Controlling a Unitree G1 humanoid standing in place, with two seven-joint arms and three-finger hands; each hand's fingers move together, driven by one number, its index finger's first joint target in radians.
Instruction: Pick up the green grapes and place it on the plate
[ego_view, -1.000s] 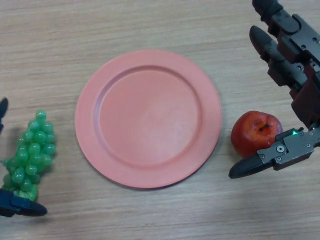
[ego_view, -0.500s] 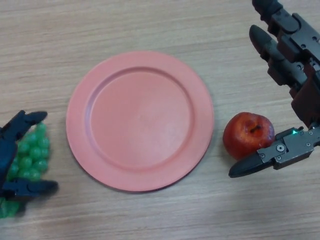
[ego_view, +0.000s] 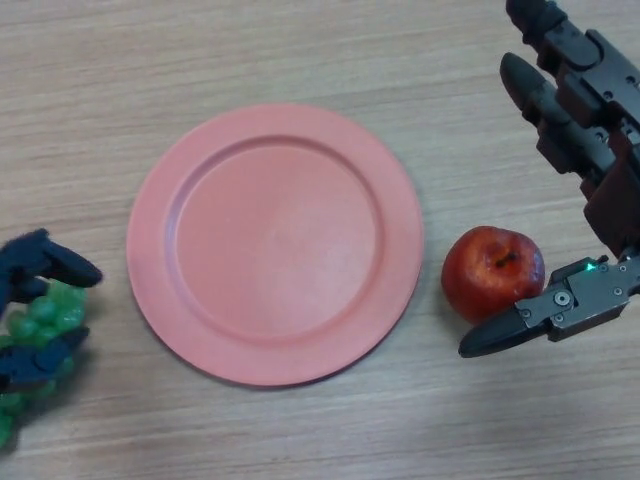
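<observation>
Head view showed the bunch of green plastic grapes (ego_view: 38, 325) lying on the pale wood-grain counter (ego_view: 300, 50) at the near left of the round salmon-pink plate (ego_view: 275, 243), well clear of its rim and partly cut off by the frame edge. The left hand (ego_view: 40, 268) was over that bunch, one dark finger curled across its upper side and another across its lower side, so it looked clamped on the grapes, though whether the grip was firm could not be judged. From that hand the plate lay directly to the right, with only a narrow strip of bare counter between, and the bunch's long axis ran roughly near-to-far, alongside the plate's left rim. The left hand was by far the nearer of the two to the grapes. Near right of the plate, just off its rim, sat a shiny red apple (ego_view: 493, 273). The right hand (ego_view: 580, 150) stood beyond and beside the apple, fingers spread apart, holding nothing.
</observation>
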